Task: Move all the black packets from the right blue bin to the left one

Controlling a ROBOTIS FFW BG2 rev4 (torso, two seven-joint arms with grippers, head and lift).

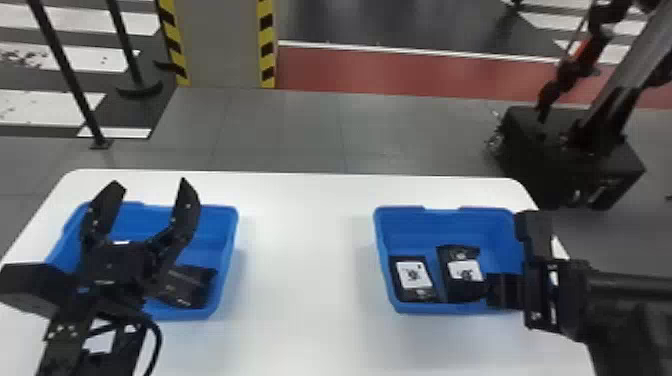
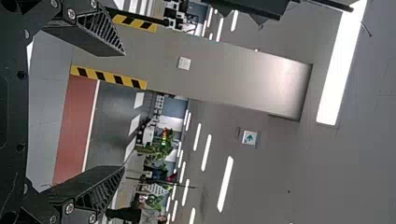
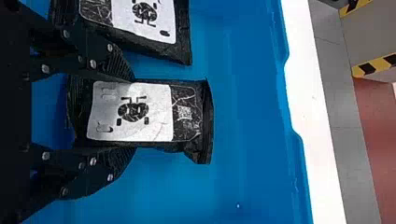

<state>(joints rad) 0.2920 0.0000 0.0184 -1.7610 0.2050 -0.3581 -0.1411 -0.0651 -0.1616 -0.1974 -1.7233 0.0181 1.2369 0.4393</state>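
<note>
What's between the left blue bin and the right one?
White tabletop lies between the left bin and the right bin, as the head view shows.

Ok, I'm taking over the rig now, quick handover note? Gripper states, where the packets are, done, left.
Right gripper: down in the right blue bin, fingers along both long edges of a black packet, closing on it, not lifted clear.
Left gripper: open, empty, parked by the left blue bin.
Done: dark packaging in the left bin; count unclear behind the arm.
Left: move the packet between the right fingers, then the other one beside it.
</note>
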